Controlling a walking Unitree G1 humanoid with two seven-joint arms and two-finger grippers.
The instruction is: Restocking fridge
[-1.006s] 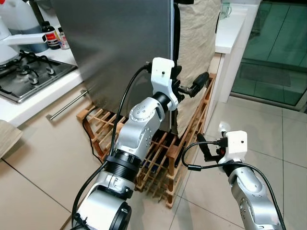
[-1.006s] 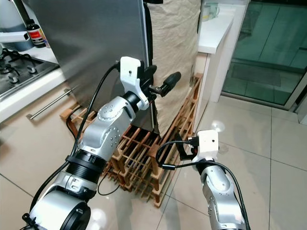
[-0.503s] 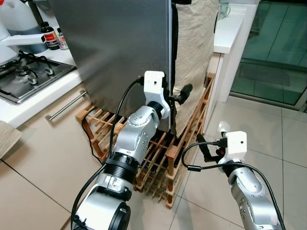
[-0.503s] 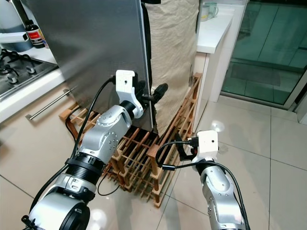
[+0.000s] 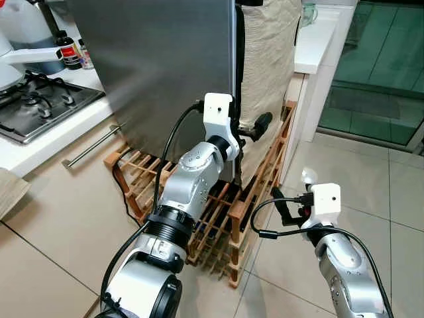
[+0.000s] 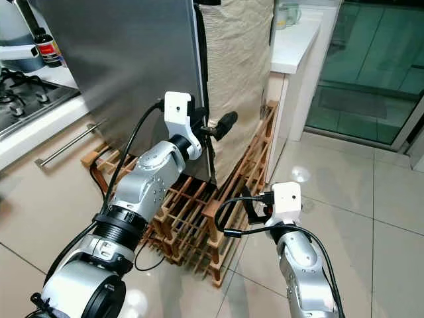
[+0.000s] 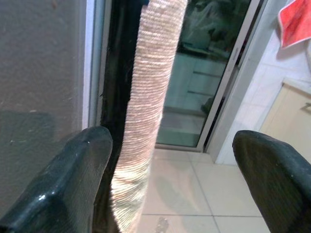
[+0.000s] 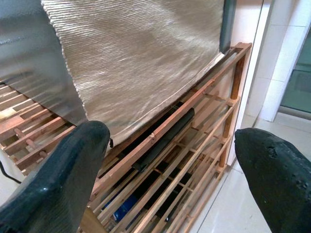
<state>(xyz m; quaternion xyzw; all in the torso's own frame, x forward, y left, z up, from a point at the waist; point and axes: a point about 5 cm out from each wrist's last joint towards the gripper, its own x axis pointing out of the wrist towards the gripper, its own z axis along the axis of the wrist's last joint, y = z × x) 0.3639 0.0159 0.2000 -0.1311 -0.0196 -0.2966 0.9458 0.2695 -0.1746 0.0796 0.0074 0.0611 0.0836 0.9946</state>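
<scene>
The grey fridge (image 5: 165,66) stands on a wooden rack (image 5: 248,199) beside the stove (image 5: 40,106); the left gripper (image 6: 213,129) is up at the fridge's front edge, next to a hanging cloth (image 5: 268,59), fingers wide apart; the right gripper (image 5: 286,211) hangs low by the rack, fingers apart too.

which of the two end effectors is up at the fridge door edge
The left end effector, raised at the steel fridge door edge beside the beige cloth. The right end effector hangs low beside the wooden rack.
</scene>
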